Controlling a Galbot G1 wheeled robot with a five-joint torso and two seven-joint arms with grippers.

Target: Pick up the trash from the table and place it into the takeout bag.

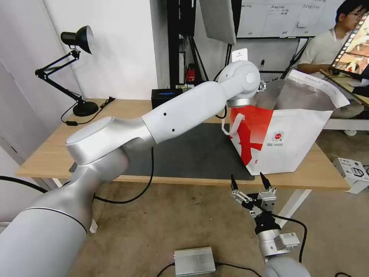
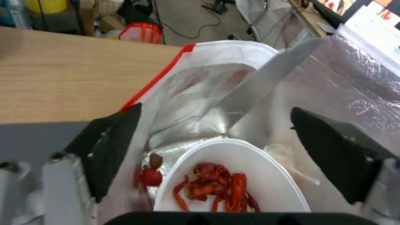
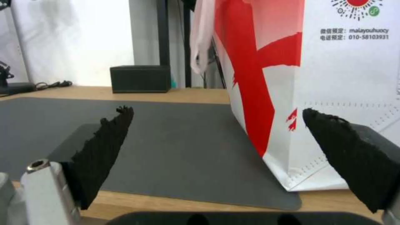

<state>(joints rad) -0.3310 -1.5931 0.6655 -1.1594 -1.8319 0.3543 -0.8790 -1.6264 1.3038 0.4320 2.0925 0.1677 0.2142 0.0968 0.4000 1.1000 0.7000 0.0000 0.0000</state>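
Left wrist view: the bowl (image 2: 233, 175) (red shells inside) sits in the takeout bag (image 2: 333, 78), below the left gripper's (image 2: 217, 150) wide-open fingers (image 2: 112, 147).

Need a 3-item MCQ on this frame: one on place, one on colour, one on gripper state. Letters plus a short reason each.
1. Where is the white bowl of red shells?
A. on the grey mat
B. inside the takeout bag
C. on the floor

2. What colour is the bag's lining?
A. silver
B. black
C. yellow

3. How is the right gripper?
A. shut on a tissue
B. open and empty, near the table's front edge
C. inside the bag

Answers:
1 B: the left wrist view shows the bowl sitting within the foil walls, below the open left gripper.
2 A: the same view shows shiny silver foil around the bowl.
3 B: head and right wrist views show its fingers spread with nothing between them, facing the bag from in front of the table.
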